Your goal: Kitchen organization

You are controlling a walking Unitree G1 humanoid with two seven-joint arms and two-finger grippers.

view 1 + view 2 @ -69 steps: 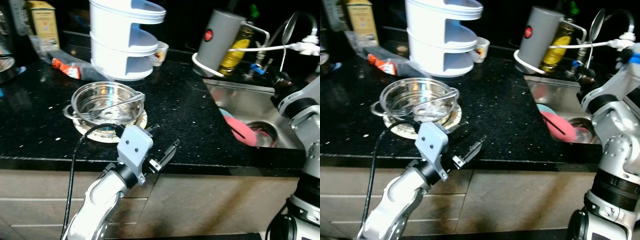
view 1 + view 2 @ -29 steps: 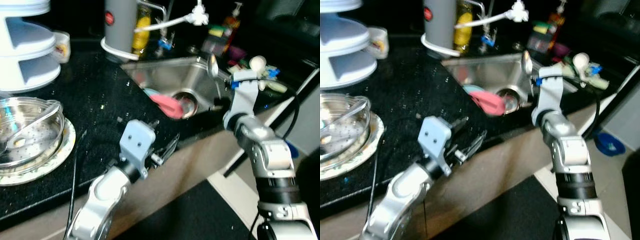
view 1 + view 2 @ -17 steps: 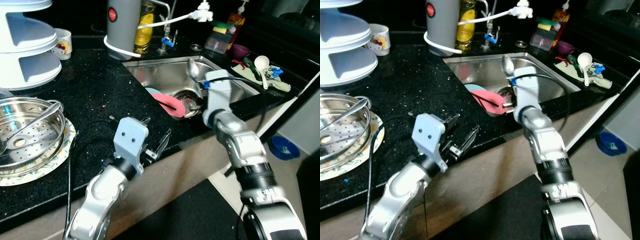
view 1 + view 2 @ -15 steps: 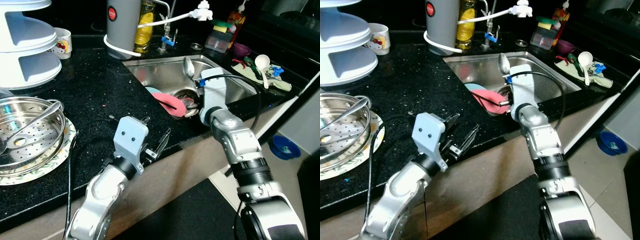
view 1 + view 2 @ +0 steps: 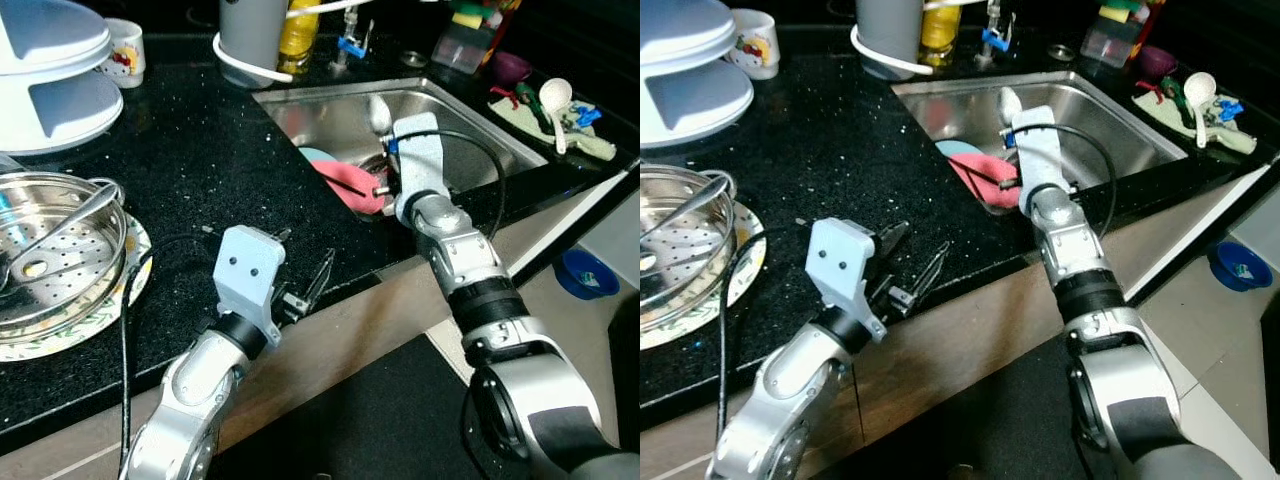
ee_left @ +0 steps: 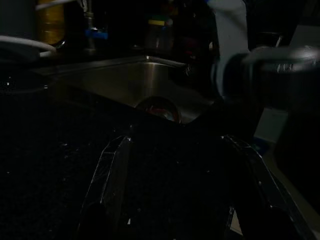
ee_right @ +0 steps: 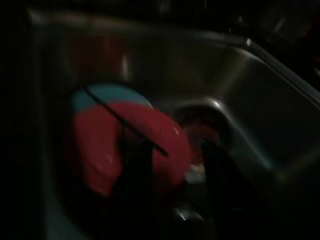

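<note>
My right gripper (image 5: 375,189) reaches down into the steel sink (image 5: 470,130), just above a pink plate (image 5: 348,186) that lies on a blue one (image 5: 318,155). It looks shut on a metal spoon (image 5: 380,113), whose bowl sticks up beside the white wrist block. The right wrist view is dark and blurred: the pink plate (image 7: 135,145) lies below with a thin black stick (image 7: 125,120) across it. My left gripper (image 5: 306,250) hovers open and empty over the black counter's (image 5: 200,150) front edge.
A steel steamer pan (image 5: 55,235) with a utensil in it sits on a patterned plate (image 5: 120,300) at the left. Behind stand a white tiered rack (image 5: 50,70), a mug (image 5: 125,50) and a grey canister (image 5: 250,20). A white ladle (image 5: 555,95) lies right of the sink.
My right arm has come from the air above the sink down into the basin, the spoon travelling with it. The camera has turned and dipped. My left gripper stays open.
</note>
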